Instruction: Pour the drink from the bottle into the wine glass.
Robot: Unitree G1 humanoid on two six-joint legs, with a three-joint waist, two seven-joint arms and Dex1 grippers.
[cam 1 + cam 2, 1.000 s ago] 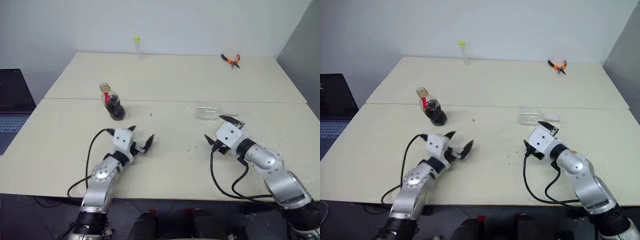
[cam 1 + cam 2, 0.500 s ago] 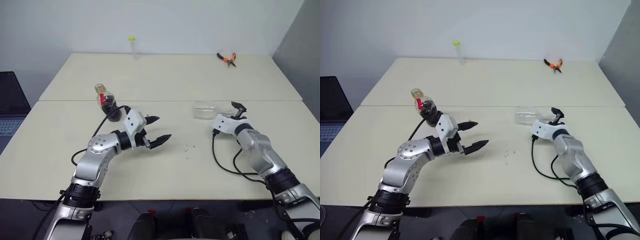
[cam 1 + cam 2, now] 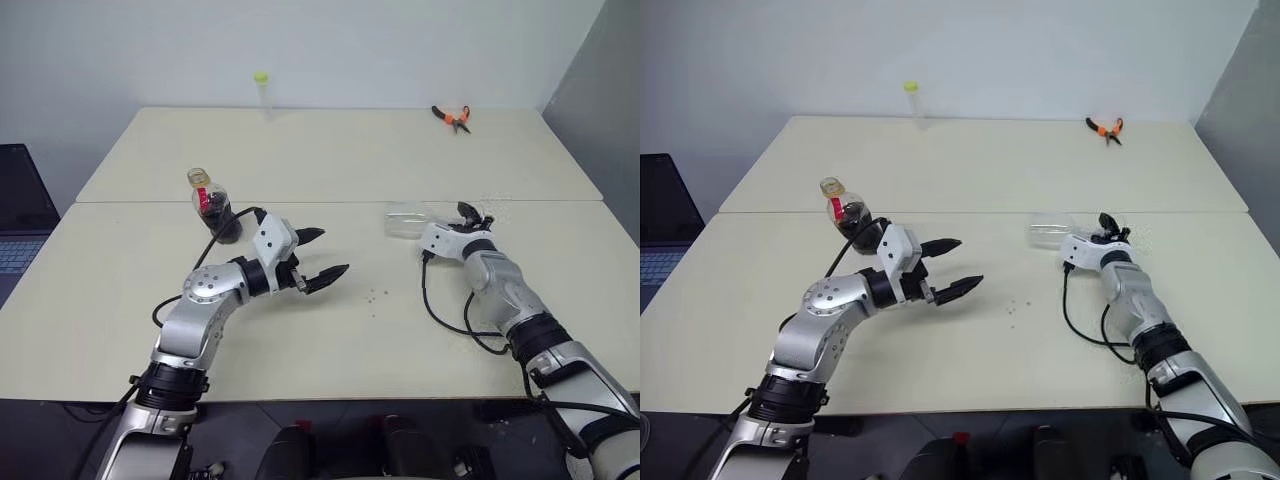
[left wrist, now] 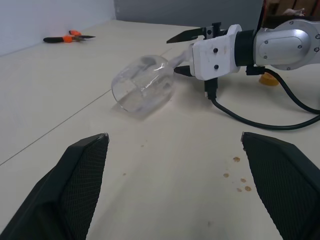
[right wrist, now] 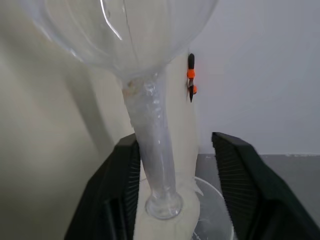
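The wine glass (image 3: pixel 410 220) lies on its side on the table, bowl to the left, stem to the right. My right gripper (image 3: pixel 470 212) straddles the stem (image 5: pixel 152 145); one finger (image 5: pixel 122 185) lies against it and the other stands a gap away. The bottle (image 3: pixel 212 205) stands at the left with the dark drink (image 3: pixel 222 224) low in its body. My left gripper (image 3: pixel 328 252) hovers open and empty just right of the bottle, pointing toward the wine glass (image 4: pixel 142 87).
Orange pliers (image 3: pixel 453 116) and a thin tube with a yellow-green top (image 3: pixel 262 88) sit at the far side. A laptop (image 3: pixel 15 215) is at the left. Small brown drops (image 3: pixel 377 295) dot the table. A small yellow-orange piece (image 4: pixel 269 80) lies beside the right arm.
My right gripper has reached forward to the glass stem, rolled, and narrowed its fingers around it. My left gripper has risen and swung right toward the glass, staying open.
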